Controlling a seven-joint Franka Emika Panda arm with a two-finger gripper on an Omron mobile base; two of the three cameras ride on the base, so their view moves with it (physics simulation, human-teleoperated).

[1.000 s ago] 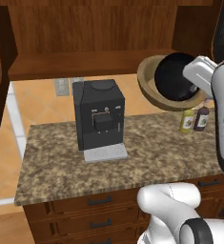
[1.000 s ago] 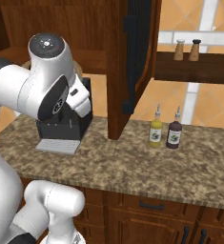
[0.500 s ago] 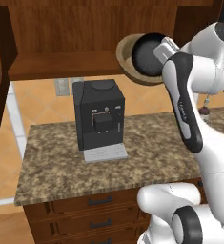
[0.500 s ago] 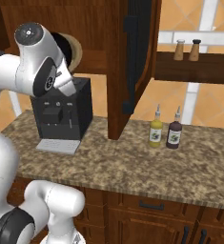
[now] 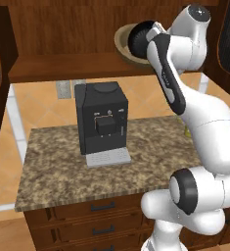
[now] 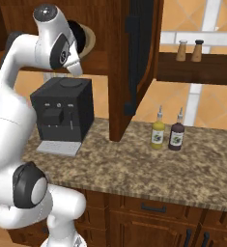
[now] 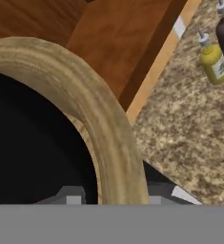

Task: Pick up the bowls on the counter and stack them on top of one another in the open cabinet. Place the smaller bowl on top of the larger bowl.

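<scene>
The larger bowl (image 5: pixel 122 45), tan with a thick rim, hangs tilted on its edge just above the open cabinet's plank shelf (image 5: pixel 57 72). A round glossy black shape, apparently the smaller bowl (image 5: pixel 139 37), sits inside it. In the hand view the tan rim (image 7: pixel 111 124) arcs around the black bowl (image 7: pixel 32 143). My gripper (image 7: pixel 114 198) is shut on that rim, one fingertip (image 7: pixel 73 196) on each side. From the right base view the larger bowl (image 6: pixel 90 38) and gripper (image 6: pixel 81 41) are high beside the arm. The counter (image 5: pixel 62 171) lies far below.
A black coffee machine (image 5: pixel 102 122) stands on the counter under the shelf. The open cabinet door (image 6: pixel 136 62) hangs to the right. A yellow bottle (image 6: pixel 158 132) and a dark bottle (image 6: pixel 177 135) stand beyond it. Two shakers (image 6: pixel 182 49) sit on a side shelf.
The arm has swung the held bowl up and to the left, from beside the bottles over the counter to shelf height at the cabinet.
</scene>
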